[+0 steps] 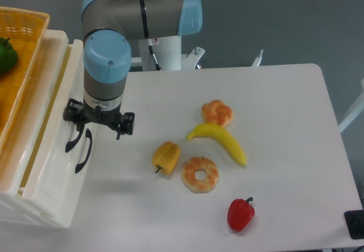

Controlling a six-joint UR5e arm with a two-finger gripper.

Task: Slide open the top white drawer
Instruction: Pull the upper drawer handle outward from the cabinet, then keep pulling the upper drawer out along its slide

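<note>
1. The tool sits at the cabinet front, over the black handles. One finger seems to lie by the upper handle; we cannot tell whether the fingers are clenched on it or merely beside it.
2. The top white drawer is at the table's left edge, the upper of two in the cream cabinet. It looks pulled out a little way; we judge the job unfinished.
3. Risk: the two handles sit just beside each other. A hook on the lower handle would draw the lower drawer instead.
4. Risk: if the grip is shallow, the curved handle could slip out during the pull and the drawer would stall.
5. Risk: an off-axis pull could jam the drawer or drag the whole cabinet across the table.
6. Risk: the orange basket rests on top of the cabinet; a jerk could shift it.
7. Containers: the basket holds a green pepper. The top drawer's inside is barely exposed and we see nothing in it.
8. Loose on the table, well apart from the cabinet: yellow pepper, banana, two pastries, red pepper.
</note>
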